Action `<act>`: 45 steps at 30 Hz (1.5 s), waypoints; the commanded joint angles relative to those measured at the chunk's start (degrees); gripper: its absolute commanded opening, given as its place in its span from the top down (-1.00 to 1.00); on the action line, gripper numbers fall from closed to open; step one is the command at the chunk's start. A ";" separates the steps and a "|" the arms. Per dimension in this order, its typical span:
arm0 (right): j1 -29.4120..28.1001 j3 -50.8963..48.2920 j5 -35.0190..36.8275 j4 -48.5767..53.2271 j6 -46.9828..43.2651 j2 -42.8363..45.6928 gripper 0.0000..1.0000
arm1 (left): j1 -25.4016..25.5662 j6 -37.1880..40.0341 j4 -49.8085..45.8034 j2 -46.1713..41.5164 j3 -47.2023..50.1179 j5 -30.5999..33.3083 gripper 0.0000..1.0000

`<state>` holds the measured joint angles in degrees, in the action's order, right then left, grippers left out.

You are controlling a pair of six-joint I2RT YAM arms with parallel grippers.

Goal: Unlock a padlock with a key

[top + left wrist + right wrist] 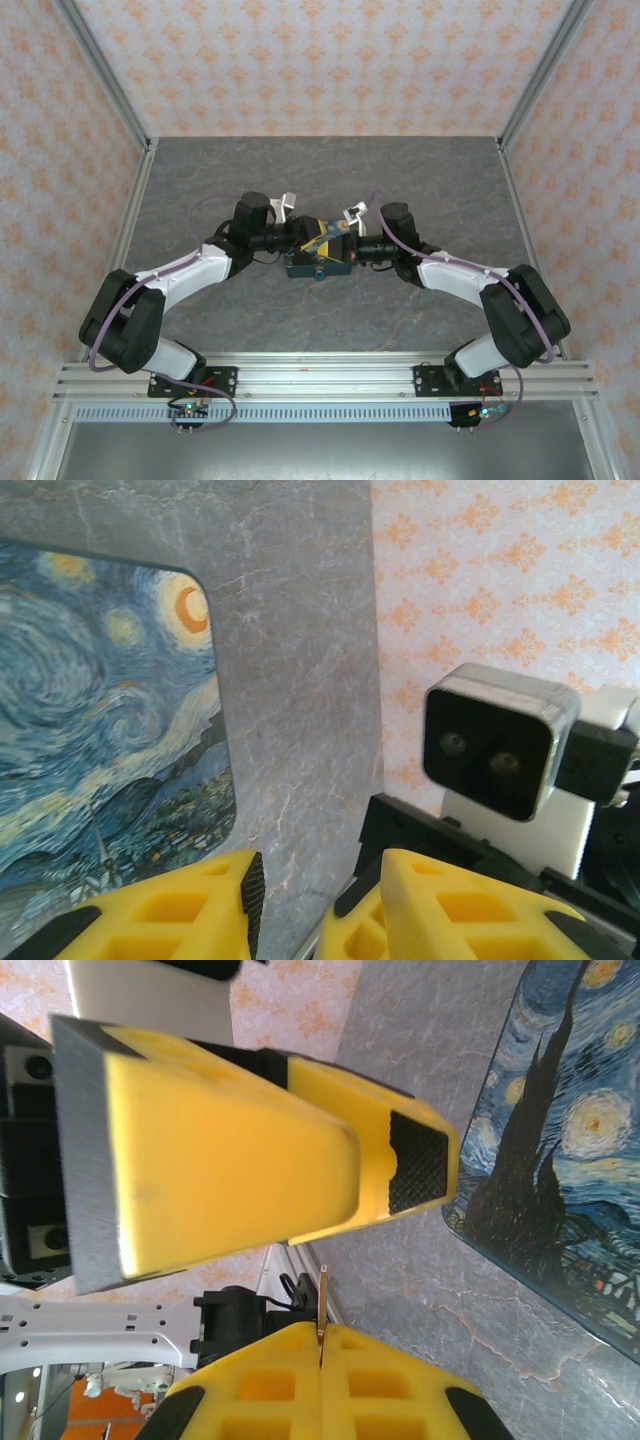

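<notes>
Right gripper [322,1345] clenched on slim piece, prob. key [322,1295]; left gripper [315,890] part-open beside it.

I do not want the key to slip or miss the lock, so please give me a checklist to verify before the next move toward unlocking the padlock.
1. Key gripped: ok. The key sticks out from the shut right gripper.
2. Padlock resting: ok. The padlock lies flat on the table, printed face up.
3. Padlock steadied: not ok. The left gripper is open in the air and holds nothing.
4. Keyhole located: cannot tell from these angles.
5. Room around the key: not ok. In the right wrist view a left finger is close to the key, so any move there looks tight.
</notes>
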<state>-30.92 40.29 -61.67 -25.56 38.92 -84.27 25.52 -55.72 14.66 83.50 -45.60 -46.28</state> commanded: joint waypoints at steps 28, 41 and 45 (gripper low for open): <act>0.86 -0.03 2.53 -4.14 0.30 0.26 1.00 | 2.08 -2.33 4.29 -1.59 1.25 0.13 0.69; 2.62 -3.48 4.75 -4.76 2.18 4.50 0.25 | 2.70 -3.32 2.42 -2.80 1.30 6.15 1.00; 4.16 -8.40 8.32 -2.98 3.66 13.06 -0.17 | 2.69 -4.62 2.83 -3.92 1.44 9.84 1.00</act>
<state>-27.42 34.15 -56.62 -27.07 41.89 -77.43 27.97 -59.16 17.12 81.95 -44.03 -40.77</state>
